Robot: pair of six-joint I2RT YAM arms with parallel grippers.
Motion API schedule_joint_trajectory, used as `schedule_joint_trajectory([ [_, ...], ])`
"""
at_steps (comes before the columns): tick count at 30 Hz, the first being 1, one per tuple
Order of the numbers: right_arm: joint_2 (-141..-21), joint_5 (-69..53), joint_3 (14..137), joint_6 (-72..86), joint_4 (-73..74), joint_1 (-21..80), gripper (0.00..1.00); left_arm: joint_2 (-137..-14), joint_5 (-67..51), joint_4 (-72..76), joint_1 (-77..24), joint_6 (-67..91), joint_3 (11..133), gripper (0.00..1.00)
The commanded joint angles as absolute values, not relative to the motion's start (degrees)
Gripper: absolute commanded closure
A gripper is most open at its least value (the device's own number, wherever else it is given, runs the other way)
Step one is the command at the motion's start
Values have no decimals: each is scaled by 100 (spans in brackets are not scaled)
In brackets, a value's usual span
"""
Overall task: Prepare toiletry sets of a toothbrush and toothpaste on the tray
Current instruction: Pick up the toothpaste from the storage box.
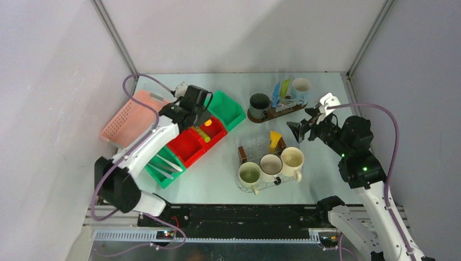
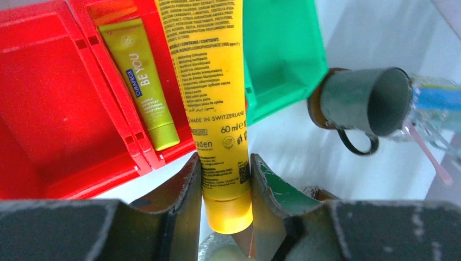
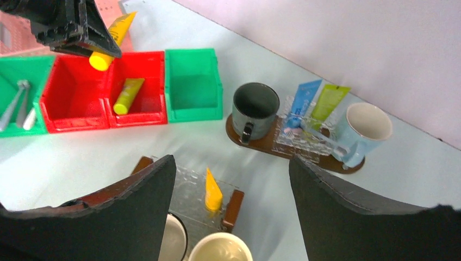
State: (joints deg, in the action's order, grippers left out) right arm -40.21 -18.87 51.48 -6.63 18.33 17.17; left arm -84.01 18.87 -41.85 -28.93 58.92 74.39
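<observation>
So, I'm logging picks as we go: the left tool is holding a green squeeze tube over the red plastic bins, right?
Not quite: the tube is yellow, not green. The left wrist view shows the left tool shut on a yellow squeeze tube over the red plastic bins.
</observation>
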Motion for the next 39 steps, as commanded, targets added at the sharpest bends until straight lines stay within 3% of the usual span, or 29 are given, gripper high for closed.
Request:
schedule_joint_trajectory([
  [1, -4185, -2072, 5641, -233, 1575, 1865, 22, -7469, 2408, -3066, -3116, 4742, 6989, 100],
  [10, -4538, -1725, 6265, 447, 1698, 2328, 24, -5952, 2522, -1156, -3706, 2588, 6011, 100],
  [20, -4971, -1670, 6664, 1326, 1287, 2886, 26, -5130, 1242, 323, -4155, 516, 5176, 100],
  [39, -5682, -1736, 6994, 2670, 458, 3216, 30, -5181, 634, 407, -5209, -1748, 5073, 100],
])
